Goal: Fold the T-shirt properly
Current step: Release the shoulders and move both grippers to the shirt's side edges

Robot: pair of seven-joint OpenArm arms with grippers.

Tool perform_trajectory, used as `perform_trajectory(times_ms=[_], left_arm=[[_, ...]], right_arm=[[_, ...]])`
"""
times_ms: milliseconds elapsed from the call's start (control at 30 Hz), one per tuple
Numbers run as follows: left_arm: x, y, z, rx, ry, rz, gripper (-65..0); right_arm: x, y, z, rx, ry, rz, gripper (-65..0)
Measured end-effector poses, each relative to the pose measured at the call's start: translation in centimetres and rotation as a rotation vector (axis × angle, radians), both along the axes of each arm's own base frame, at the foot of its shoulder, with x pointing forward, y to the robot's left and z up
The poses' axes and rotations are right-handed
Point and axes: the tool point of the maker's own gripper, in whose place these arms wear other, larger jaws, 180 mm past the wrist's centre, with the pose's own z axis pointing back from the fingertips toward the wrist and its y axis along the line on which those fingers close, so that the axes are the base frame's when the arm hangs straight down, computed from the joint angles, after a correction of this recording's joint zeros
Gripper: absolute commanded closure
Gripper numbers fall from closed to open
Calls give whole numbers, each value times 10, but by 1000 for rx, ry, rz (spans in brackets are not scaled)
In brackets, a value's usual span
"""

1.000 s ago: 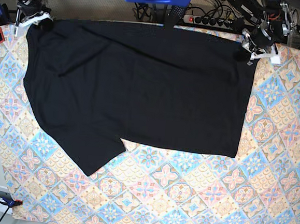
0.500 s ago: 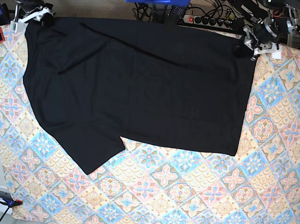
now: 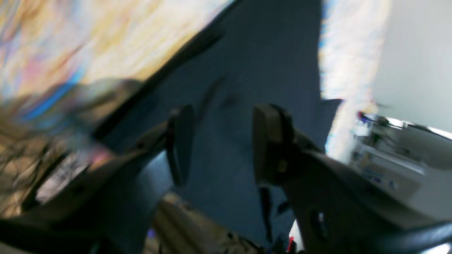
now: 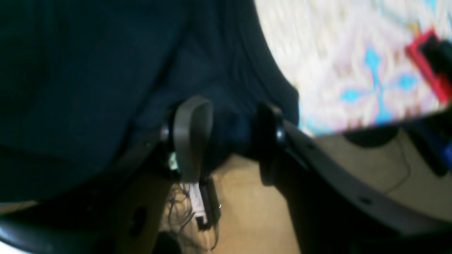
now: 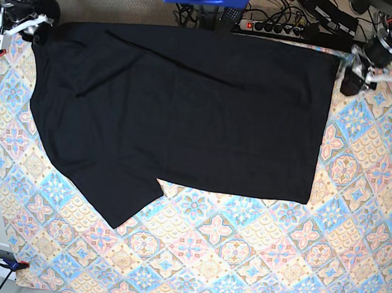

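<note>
Left gripper open, clear of the T-shirt.

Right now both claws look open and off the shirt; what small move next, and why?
Probably bring the right claw down to the loose sleeve. The T-shirt lies flat, already folded in half, on the patterned cloth, and that sleeve juts out past its lower edge. The left claw sits open beyond the far corner.

Base overhead; 2 wrist views close, sharing T-shirt.
</note>
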Motion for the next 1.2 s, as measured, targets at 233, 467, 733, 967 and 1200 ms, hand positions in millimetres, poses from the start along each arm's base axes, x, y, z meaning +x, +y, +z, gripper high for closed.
perform_trajectory(times_ms=[233,467,733,967,1200], left_arm=[[62,28,22,187,-75,-23,-270],[142,23,38,277,-142,-95,-270],[205,20,-11,306,-44,-88,-270],[248,6,-33,430,-29,-143,-270],[245,1,-81,479,48,-136,-270]], right_arm=[[18,-1,21,-58,-47,43,-243],[52,3,49,-109,-148,84,-243],[64,5,54,-132,-141,151,-244],[72,10,54,-123,-153,161,-244],[90,13,55,-111,-136,170,-244]])
